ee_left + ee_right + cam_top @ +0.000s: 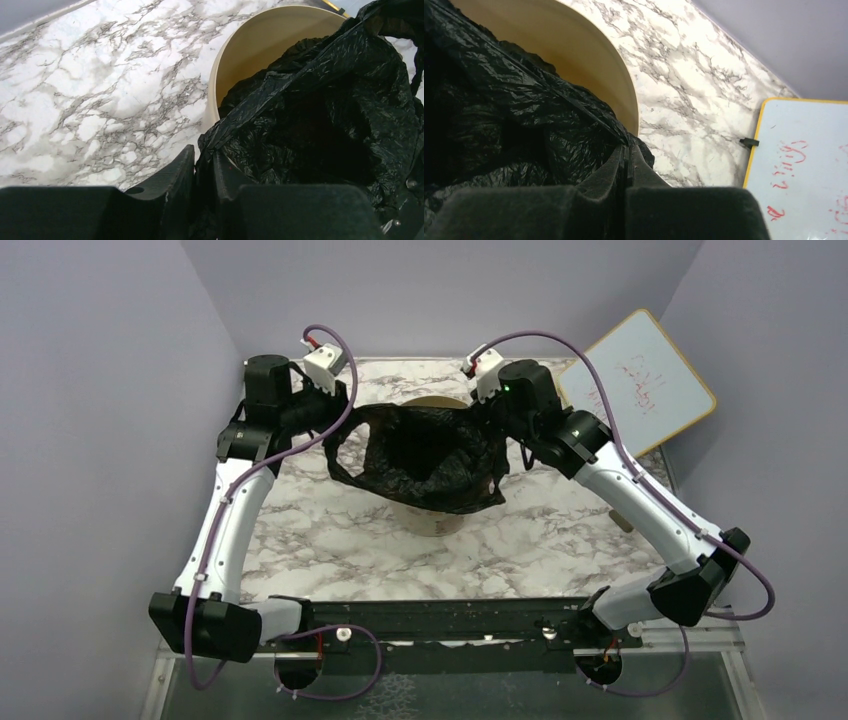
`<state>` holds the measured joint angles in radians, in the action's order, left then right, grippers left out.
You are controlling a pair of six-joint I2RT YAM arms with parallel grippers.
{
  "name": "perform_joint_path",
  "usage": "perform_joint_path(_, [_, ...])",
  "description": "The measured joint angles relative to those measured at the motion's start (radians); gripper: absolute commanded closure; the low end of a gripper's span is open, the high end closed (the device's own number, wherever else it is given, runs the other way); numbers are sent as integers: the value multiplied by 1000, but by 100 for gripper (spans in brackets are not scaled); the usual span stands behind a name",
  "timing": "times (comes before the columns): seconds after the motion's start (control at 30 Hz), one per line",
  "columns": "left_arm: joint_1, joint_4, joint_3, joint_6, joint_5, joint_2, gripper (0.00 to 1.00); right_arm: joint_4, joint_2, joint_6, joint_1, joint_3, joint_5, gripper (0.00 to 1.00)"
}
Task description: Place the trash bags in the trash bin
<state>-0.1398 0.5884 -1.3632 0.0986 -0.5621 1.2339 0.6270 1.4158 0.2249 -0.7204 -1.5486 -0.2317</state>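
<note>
The trash bag (420, 455) hangs stretched open over the trash bin (437, 528) on the counter (560, 540). The left fingers (177, 175) are clamped on its edge at 9 o'clock, and the right fingers (609, 170) at 3 o'clock. The film looks light, limp and slippery, so the folded rim seems the safest hold.

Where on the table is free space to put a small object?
Free: the near strip of table between the trash bin and the base rail, from left arm to right arm. Crowded: the middle, where left gripper and right gripper stretch the trash bag over the bin; the whiteboard fills the far right corner.
</note>
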Motion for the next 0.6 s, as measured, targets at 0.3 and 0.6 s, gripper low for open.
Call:
perform_joint_path(0.3, [0,-2,-4,-30,9,38,100,-13,45,-74,0,-11,-68,99])
perform_joint_path(0.6, [-6,-50,-50,-149,89,173,100,-111,101,-117,68,1,-96,99])
